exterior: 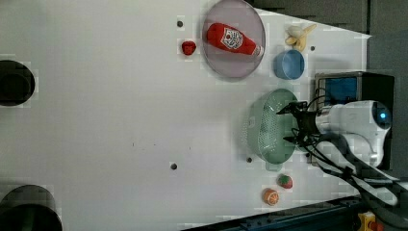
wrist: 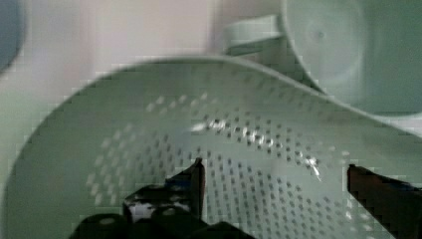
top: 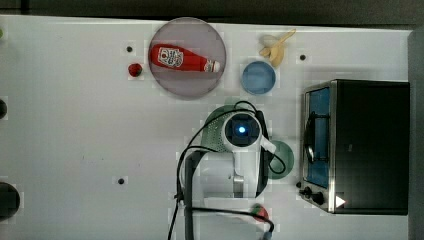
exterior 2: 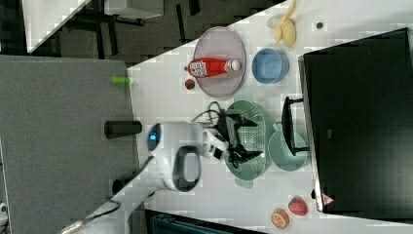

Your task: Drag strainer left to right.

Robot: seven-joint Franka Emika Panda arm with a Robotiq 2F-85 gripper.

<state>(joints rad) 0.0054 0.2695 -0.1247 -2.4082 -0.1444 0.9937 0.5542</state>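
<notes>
The strainer [exterior: 267, 130] is a pale mint-green oval colander with small holes, lying on the white table beside the toaster oven. In the right view the strainer [exterior 2: 249, 169] lies between the arm and a teal-green mug [exterior 2: 287, 151]. My gripper [exterior: 290, 124] is open, its two black fingers spread wide over the strainer's bowl and holding nothing. In the wrist view the fingertips [wrist: 195, 179] hang just above the perforated inside of the strainer [wrist: 239, 114]. In the top view the arm's wrist covers most of the strainer [top: 212, 131].
A purple plate [top: 190, 84] carries a ketchup bottle [top: 182, 58]. A blue bowl [top: 258, 77] and banana [top: 275, 47] lie behind the strainer. The toaster oven [top: 360, 145] stands at the top view's right, the mug [top: 285, 160] against it. A strawberry [exterior: 285, 181] and orange [exterior: 271, 196] sit nearby.
</notes>
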